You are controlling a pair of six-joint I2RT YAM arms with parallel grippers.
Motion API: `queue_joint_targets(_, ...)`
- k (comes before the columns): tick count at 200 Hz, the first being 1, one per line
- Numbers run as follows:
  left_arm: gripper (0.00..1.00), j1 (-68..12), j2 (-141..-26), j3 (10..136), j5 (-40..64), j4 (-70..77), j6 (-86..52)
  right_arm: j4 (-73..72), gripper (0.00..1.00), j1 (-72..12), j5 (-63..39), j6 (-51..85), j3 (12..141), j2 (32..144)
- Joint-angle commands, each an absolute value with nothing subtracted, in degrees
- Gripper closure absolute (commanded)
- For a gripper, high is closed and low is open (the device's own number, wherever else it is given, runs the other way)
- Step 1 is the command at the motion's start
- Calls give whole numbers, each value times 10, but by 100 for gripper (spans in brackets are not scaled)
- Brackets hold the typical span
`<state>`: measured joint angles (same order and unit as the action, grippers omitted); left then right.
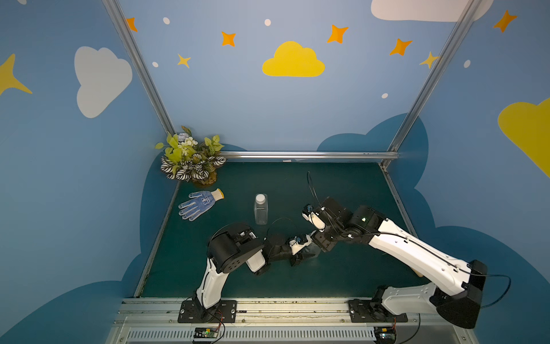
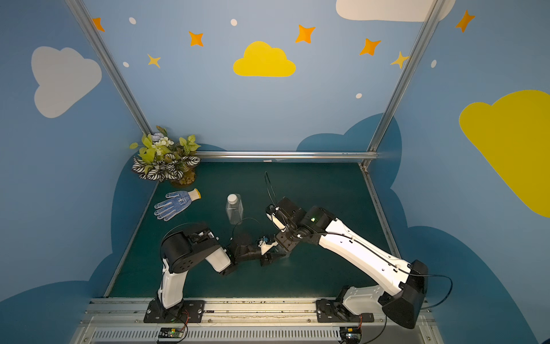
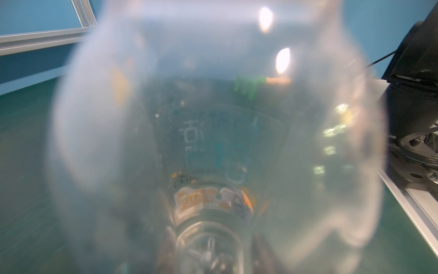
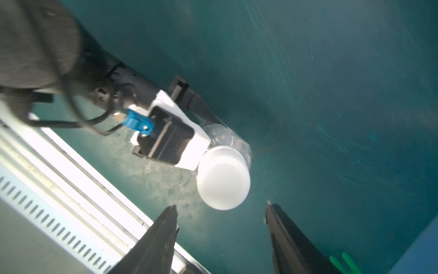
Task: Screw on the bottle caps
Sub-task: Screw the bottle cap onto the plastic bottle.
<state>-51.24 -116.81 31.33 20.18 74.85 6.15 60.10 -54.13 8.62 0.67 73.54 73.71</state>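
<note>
Toward the green surface's (image 1: 342, 193) front, the left gripper (image 1: 306, 253) clamps a round clear plastic bottle (image 4: 227, 136) bearing a white round cap (image 4: 222, 180); the right gripper (image 4: 221, 208) stands apart nearby.

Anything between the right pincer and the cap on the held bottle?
Nothing visible. In the right wrist view the open right pincer faces the white cap on the round bottle directly, its jaws standing clear of it.
</note>
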Motion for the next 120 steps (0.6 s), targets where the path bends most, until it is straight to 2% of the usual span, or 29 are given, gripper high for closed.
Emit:
queue_joint_targets(1,50,-509,-1171,315,223,731,59,563,37,-536,48,-44,722,716)
queue_joint_targets(120,50,-506,-1172,317,232,731,55,559,43,-524,55,-75,724,749)
